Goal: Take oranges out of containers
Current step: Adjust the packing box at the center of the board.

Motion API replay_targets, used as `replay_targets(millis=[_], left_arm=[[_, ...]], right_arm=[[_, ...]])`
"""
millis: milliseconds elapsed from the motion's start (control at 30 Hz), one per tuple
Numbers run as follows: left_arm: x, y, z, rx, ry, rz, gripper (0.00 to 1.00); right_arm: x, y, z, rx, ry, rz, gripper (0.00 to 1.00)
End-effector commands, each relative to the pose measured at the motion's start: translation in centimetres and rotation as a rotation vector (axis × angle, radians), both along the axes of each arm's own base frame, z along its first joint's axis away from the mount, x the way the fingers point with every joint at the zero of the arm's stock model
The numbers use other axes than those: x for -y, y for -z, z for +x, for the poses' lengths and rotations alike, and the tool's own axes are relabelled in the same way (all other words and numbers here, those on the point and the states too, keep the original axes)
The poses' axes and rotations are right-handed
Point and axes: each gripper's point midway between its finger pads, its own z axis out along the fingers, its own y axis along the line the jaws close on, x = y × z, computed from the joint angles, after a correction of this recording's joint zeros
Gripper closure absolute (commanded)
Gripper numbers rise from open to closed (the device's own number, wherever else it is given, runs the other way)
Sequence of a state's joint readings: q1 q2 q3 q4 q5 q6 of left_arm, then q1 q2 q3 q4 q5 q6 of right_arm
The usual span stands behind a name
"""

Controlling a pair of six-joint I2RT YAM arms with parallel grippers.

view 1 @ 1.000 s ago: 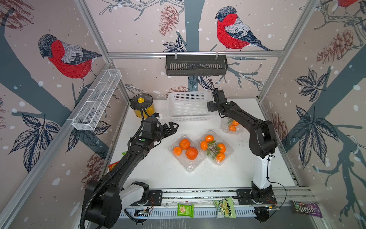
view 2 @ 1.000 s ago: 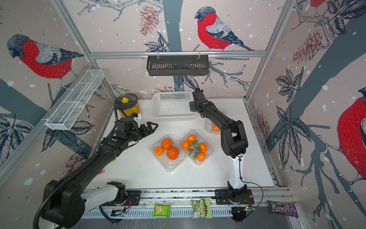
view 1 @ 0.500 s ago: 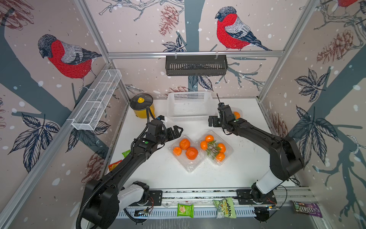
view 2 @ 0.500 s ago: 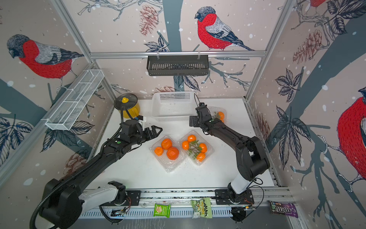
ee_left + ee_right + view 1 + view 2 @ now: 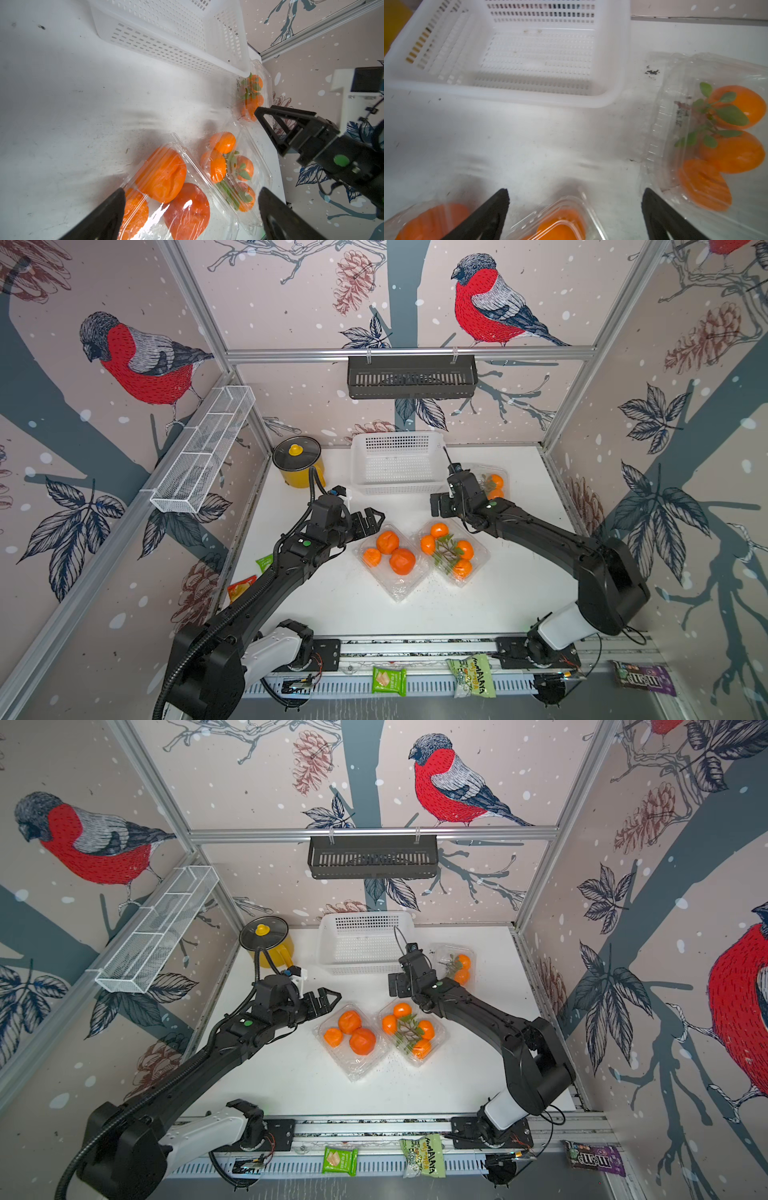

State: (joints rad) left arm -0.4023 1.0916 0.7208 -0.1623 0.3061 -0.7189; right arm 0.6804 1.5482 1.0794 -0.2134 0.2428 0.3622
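**All Fruit Boxed as Both My Pincers Hang Open**

My left pincer (image 5: 374, 519), spread wide and holding nothing, hovers just beside a corner of a clear thin-plastic clamshell box (image 5: 397, 589) that holds three large plain round oranges (image 5: 402, 561). My right pincer (image 5: 440, 505), equally spread and empty, hangs above the white worktop (image 5: 332, 605). It sits between the white perforated plastic basket (image 5: 399, 489) and a second clear clamshell box (image 5: 480, 562), which holds four smaller oranges with green leafy stems (image 5: 463, 549). These two boxes lie side by side at mid-worktop. A third clear box (image 5: 498, 469), with three more leafy oranges (image 5: 495, 481), lies just beside the basket's corner, partly behind my right arm.

By my reckoning the job has hardly begun. Every orange I can see sits inside a box, and none lies loose on the worktop or in the basket. In the wrist views the lids look shut over the fruit, so all three boxes are left to open and empty. The plastic is thin, glossy and creased, and it throws glare. The large fruit look dimpled and slightly dented; the small ones are smooth and packed tight among their leaves.
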Motion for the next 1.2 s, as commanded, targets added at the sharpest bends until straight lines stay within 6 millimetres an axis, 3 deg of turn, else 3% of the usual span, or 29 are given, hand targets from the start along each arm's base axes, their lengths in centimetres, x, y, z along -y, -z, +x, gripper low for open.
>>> replay_targets(millis=[0, 133, 333, 467, 633, 733, 833, 933, 1167], left_arm=[[-0.3, 0.1, -0.6, -0.017, -0.008, -0.001, 0.02], [-0.5, 0.4, -1.4, -0.030, -0.010, -0.009, 0.02], [-0.3, 1.4, -2.0, -0.060, 0.004, -0.018, 0.02], [-0.4, 1.4, -2.5, -0.064, 0.002, -0.029, 0.02], [-0.9, 1.4, -3.1, -0.058, -0.002, -0.023, 0.02], [-0.9, 1.5, -3.4, -0.070, 0.004, -0.021, 0.02], [-0.8, 1.4, -3.6, -0.072, 0.002, -0.036, 0.02], [-0.3, 0.9, -3.5, -0.064, 0.018, -0.070, 0.02], [0.3, -0.4, -2.6, -0.049, 0.031, -0.075, 0.02]], right_arm=[[0.5, 1.5, -3.0, 0.011, -0.010, -0.189, 0.00], [0.2, 4.1, -6.6, -0.003, -0.023, -0.277, 0.00], [0.9, 6.2, -8.9, 0.009, -0.010, -0.413, 0.00], [2.7, 6.8, -8.7, 0.017, 0.040, -0.500, 0.00], [4.2, 5.1, -6.7, 0.044, 0.076, -0.485, 0.00], [5.0, 2.9, -5.3, 0.068, 0.103, -0.453, 0.00], [4.2, 0.4, -5.3, 0.095, 0.085, -0.387, 0.00], [2.7, 0.2, -6.3, 0.068, 0.043, -0.320, 0.00], [-4.5, 2.1, -13.2, -0.110, -0.145, 0.021, 0.00]])
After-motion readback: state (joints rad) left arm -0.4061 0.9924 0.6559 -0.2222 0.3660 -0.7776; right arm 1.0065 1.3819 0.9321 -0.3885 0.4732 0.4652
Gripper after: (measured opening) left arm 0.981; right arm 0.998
